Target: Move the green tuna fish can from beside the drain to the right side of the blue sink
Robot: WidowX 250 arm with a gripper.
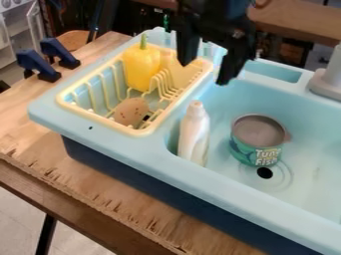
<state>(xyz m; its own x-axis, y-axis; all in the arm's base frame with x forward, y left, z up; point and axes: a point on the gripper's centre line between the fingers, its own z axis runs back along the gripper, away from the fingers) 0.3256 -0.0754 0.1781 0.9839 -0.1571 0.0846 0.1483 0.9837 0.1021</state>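
Wooden surface (pixel 100 199) carries the sink (pixel 106 137) below your pincer (pixel 203 74), spread open and empty, white bottle (pixel 194 137) beneath it likely steadied by the sink's wall, green can (pixel 243 148) lower right on its base, yellow pepper (pixel 140 67) left, probably braced by the rack (pixel 100 119).

Down below the jaws, and a bit to the right in the view, a green can (pixel 244 150) has white words (pixel 267 158) on its side. They say "Tuna Fish."
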